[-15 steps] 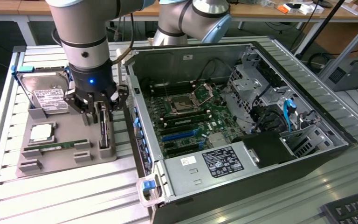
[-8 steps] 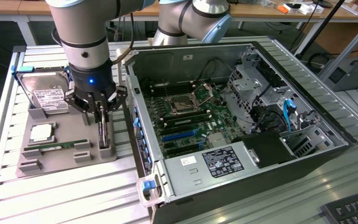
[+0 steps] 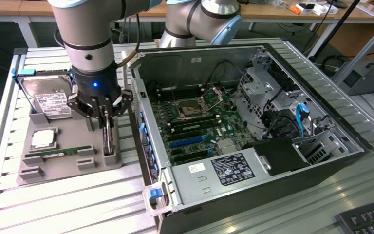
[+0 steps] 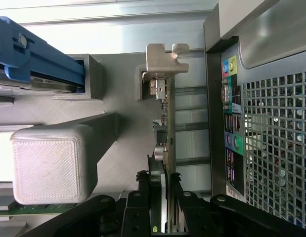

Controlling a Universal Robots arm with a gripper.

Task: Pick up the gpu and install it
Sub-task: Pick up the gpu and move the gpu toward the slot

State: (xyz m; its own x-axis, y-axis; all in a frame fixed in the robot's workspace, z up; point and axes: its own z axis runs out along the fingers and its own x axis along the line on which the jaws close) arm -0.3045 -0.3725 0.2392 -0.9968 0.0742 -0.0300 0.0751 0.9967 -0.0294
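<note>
The jaws pinch the upper edge of the gpu (image 4: 166,128), one black finger on each face of the card. The gpu stands on edge in a narrow slot of a grey tray (image 3: 64,168), at the tray's side nearest the computer case (image 3: 359,139). In the wrist view it shows as a thin tan-green strip with small parts along it, ending in a silver metal bracket (image 4: 160,61) with a notched tab; its lower edge is hidden in the slot.

The tray is matte grey plastic with a fine layered texture and blocky raised posts. It also holds a boxy silver hard drive (image 3: 49,100) with a white label, tilted in a blue carrier, a square silver processor (image 3: 44,139) in a shallow recess, and a narrow green memory stick (image 3: 60,152) lying in a groove.

The tray rests on a table (image 3: 76,209) of ribbed aluminium slats. The case lies open on its side, with a green motherboard (image 3: 200,126) and a labelled power supply (image 3: 223,170) inside. A perforated rear panel (image 4: 276,148) with coloured ports is cut off at the wrist view's edge.
</note>
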